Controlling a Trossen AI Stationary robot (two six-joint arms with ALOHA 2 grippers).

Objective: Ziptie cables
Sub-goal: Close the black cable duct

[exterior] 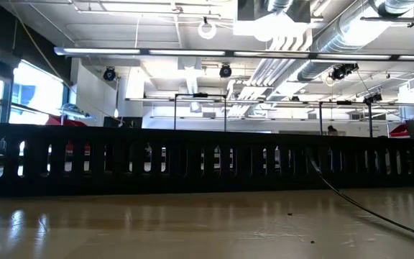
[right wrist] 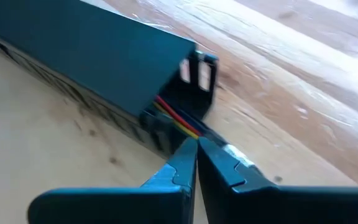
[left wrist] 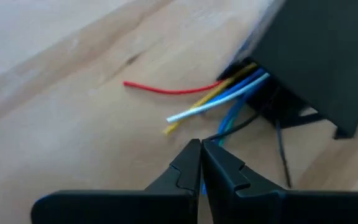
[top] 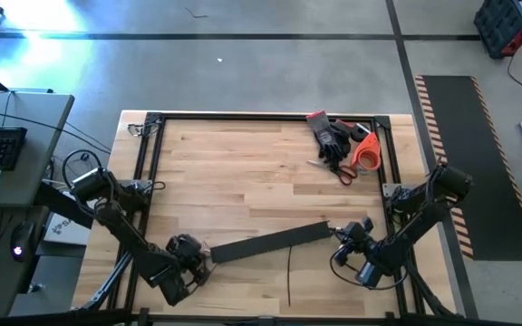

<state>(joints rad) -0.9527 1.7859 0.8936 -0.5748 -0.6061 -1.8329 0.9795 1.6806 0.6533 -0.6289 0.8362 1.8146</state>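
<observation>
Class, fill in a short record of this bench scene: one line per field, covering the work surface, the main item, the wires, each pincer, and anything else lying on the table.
surface: wooden table
main item: long black slotted duct, lying aslant between the two arms
wires: coloured cables (red, yellow, blue, white) sticking out of the duct's end near the left arm
loose wire: thin dark cable on the table in front of the duct
left pincer: shut, holding nothing, at the duct's left end
right pincer: shut, holding nothing, at the duct's right end
other items: gloves and orange-handled tool at the far right corner
</observation>
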